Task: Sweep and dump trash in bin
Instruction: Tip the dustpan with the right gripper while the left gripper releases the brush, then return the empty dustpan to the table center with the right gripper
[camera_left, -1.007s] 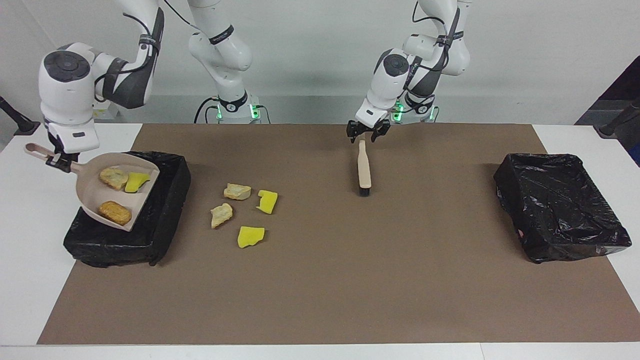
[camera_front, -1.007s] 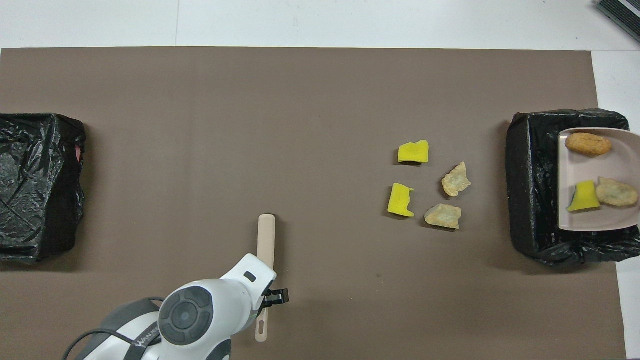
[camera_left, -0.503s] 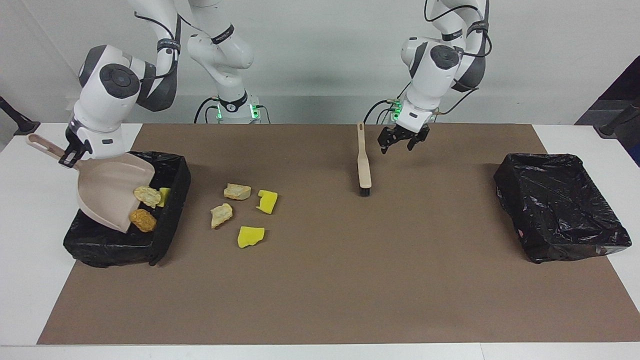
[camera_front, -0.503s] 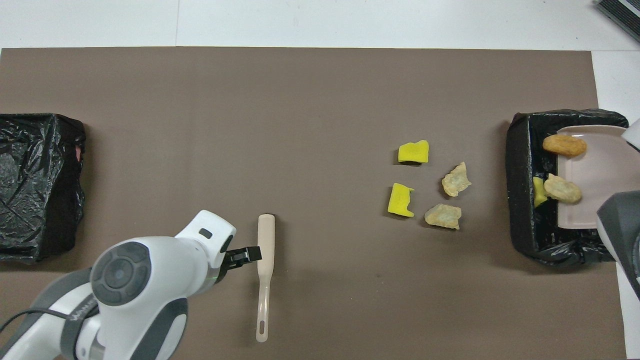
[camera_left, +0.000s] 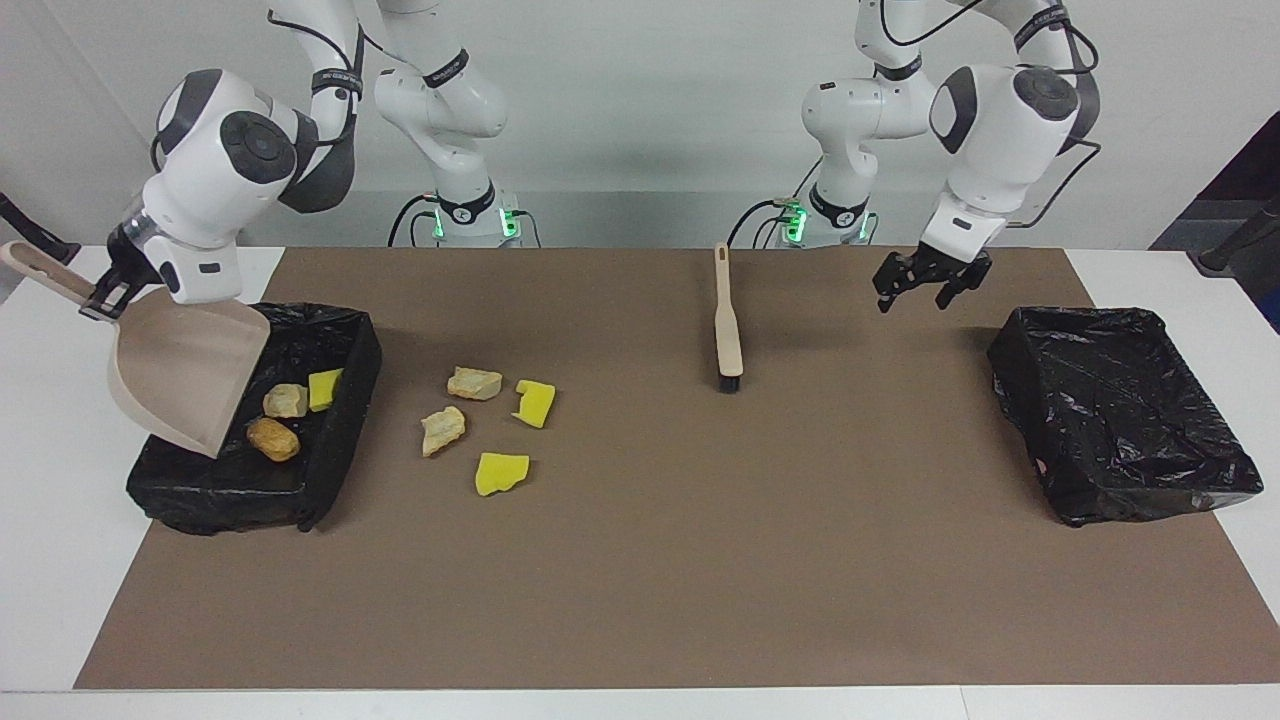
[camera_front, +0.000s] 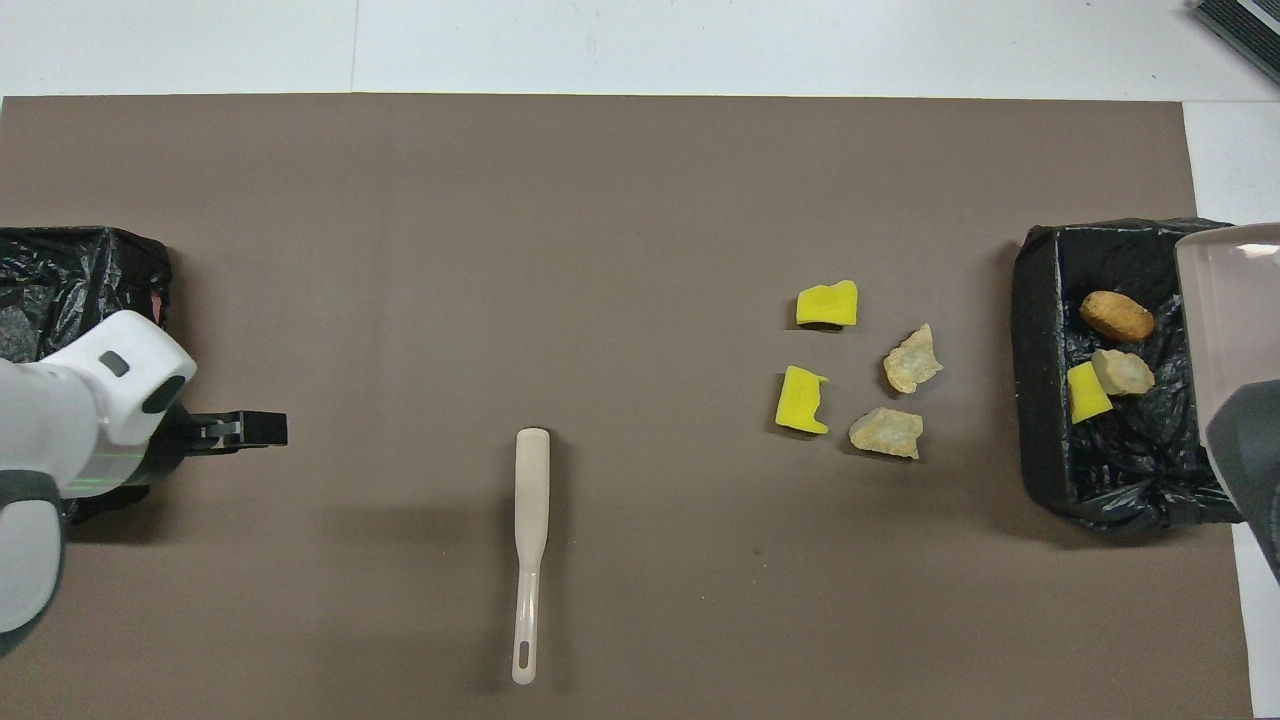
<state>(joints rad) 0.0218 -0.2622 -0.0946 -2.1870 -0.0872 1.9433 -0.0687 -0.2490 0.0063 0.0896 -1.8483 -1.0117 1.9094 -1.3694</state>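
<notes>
Right gripper (camera_left: 105, 297) tips dustpan (camera_left: 180, 370) over bin (camera_left: 335, 440).

no legible text, no labels, no brand names, no numbers, no signs on any object, arm or surface in either view

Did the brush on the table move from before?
No. The brush lies at the same spot on the brown mat. Only the left gripper left it, swinging toward the empty bin.
</notes>
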